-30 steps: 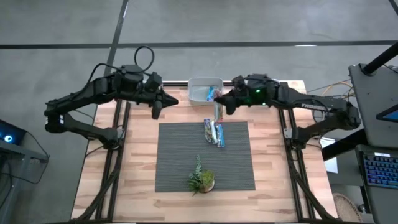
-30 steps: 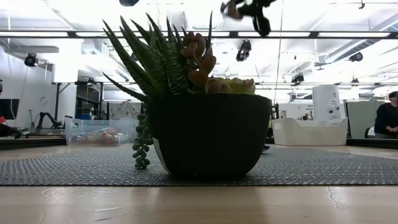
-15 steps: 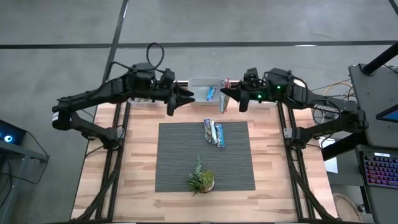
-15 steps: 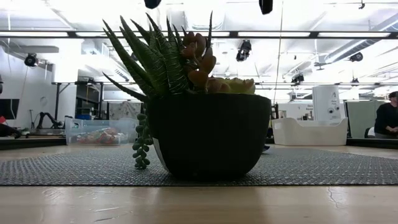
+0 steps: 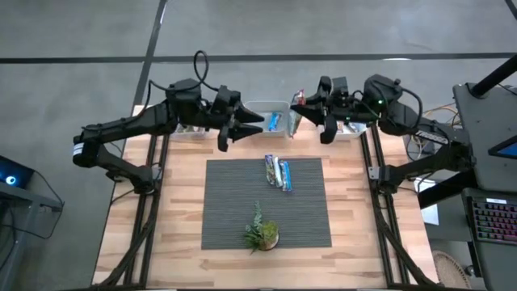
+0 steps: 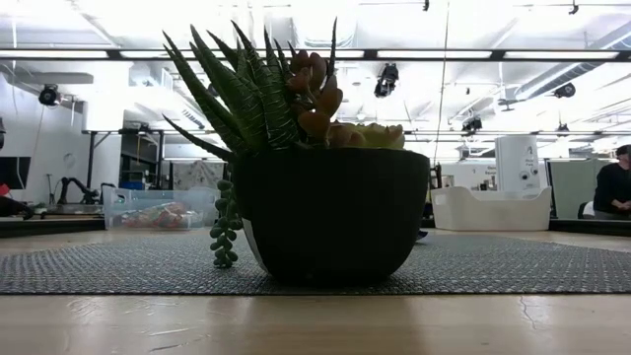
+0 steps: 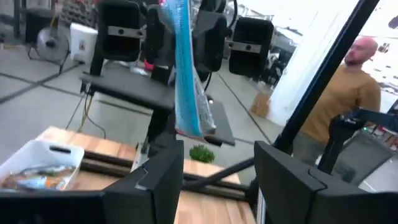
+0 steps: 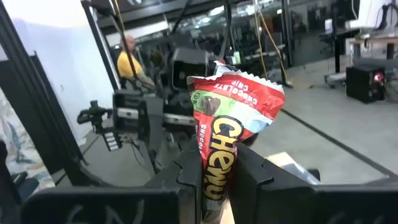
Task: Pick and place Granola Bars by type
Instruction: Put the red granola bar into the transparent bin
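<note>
So, nearest the camera on the worktop sits the small plant on the grey mat, with three granola bars lying side by side at the mat's far edge. They're light, crinkly and slick, so I'd pinch one across its narrow middle rather than by the floppy sealed end.

Further back, both arms hang up high by the bins. The left claw has its fingers spread and nothing between them; in its wrist view a blue-wrapped bar dangles out front, and I can't tell what holds it. The right claw is clamped narrow on a red Chewy bar, gripped low so the wrapper top flares out. The white bin at the far edge already has bars inside.
</note>
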`<control>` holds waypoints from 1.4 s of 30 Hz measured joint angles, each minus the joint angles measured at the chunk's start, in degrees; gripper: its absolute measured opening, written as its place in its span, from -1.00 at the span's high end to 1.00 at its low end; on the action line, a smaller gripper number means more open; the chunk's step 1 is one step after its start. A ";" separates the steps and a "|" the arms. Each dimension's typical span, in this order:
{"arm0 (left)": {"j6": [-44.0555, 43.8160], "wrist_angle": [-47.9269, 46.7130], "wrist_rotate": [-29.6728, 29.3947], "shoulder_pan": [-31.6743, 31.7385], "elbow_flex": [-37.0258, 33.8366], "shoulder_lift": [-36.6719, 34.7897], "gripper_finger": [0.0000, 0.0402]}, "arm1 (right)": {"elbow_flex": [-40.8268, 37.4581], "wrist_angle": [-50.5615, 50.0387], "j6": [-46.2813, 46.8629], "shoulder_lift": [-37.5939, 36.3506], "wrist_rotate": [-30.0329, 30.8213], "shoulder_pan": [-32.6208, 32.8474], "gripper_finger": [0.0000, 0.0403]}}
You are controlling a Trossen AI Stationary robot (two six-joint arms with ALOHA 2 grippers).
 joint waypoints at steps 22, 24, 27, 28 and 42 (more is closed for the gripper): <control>1.06 2.54 -3.29 -2.35 0.00 -0.50 0.12 | 10.69 -2.06 -1.84 7.11 -9.58 0.57 0.79; 1.05 2.54 -2.66 -2.35 0.00 -0.57 0.12 | 12.23 -2.02 -2.18 7.57 -14.33 0.57 0.79; 0.43 2.57 0.18 -2.35 0.00 -0.57 0.12 | 14.88 -1.92 -2.83 8.42 -21.79 0.55 0.79; -0.10 2.94 1.56 -2.35 0.00 -0.57 0.12 | 15.85 -1.93 -3.11 8.80 -24.23 0.55 0.79; -2.97 19.13 19.34 -2.38 0.02 -0.13 0.12 | 29.56 -1.89 -2.63 16.82 -40.90 0.58 0.79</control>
